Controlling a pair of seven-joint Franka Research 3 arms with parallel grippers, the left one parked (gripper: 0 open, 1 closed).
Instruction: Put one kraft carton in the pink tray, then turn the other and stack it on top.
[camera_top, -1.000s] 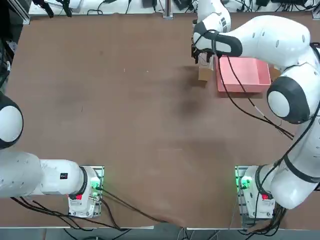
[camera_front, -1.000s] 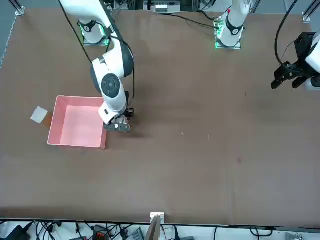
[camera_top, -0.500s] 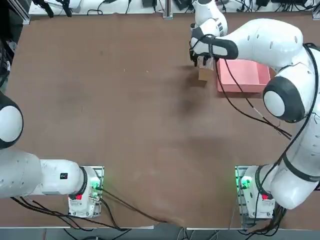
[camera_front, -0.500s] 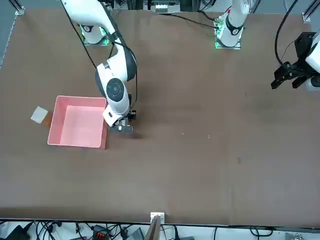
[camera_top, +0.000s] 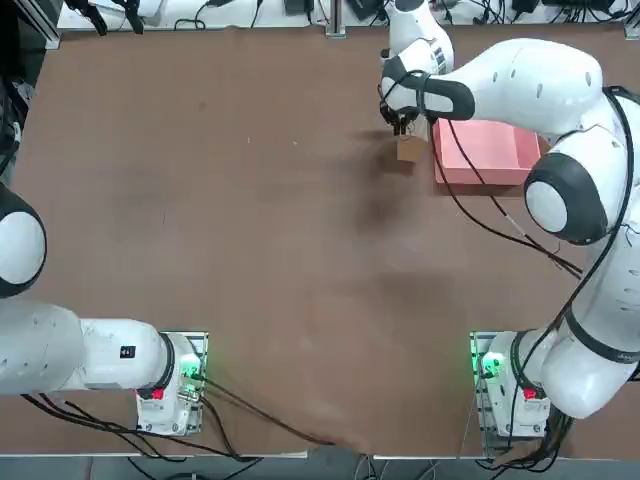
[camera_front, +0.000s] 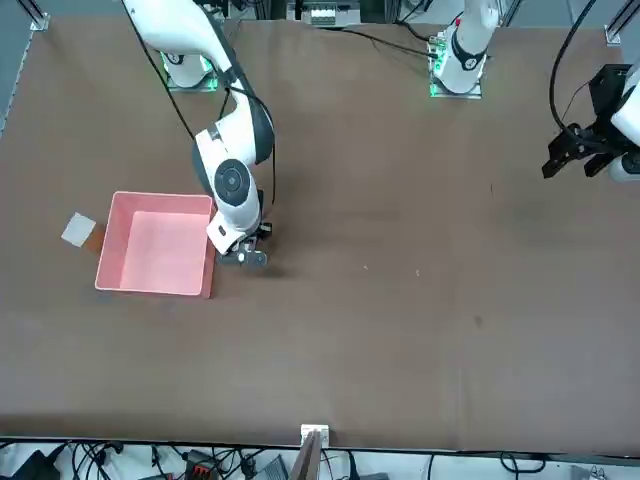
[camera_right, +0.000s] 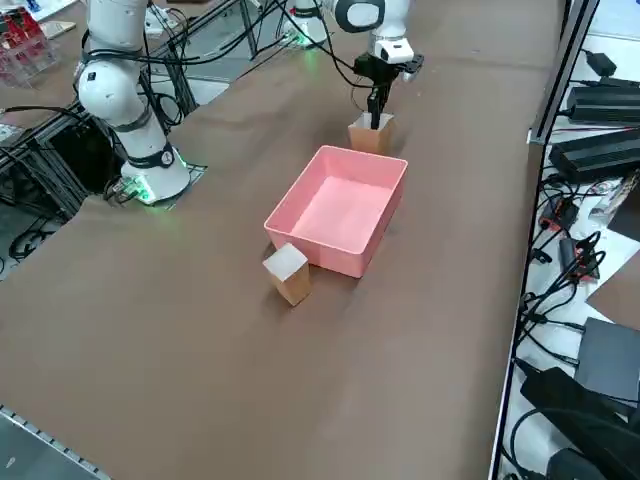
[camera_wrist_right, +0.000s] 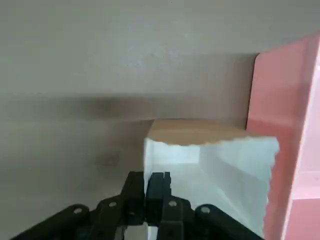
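Just left of the pink tray (camera_right: 340, 205), the right gripper (camera_wrist_right: 146, 176) has its fingers closed on a wall of the first kraft carton (camera_right: 370, 139), one inside and one out, and I reckon that pinch is meant for a lift over the tray's side. This carton stands upright, its pale open mouth facing up; its long axis I can't make out behind the arm. Now across the tray, bare inside, and just off its right side waits the other carton (camera_right: 294, 287), pale face up, set askew to the tray, its long axis apparently vertical.
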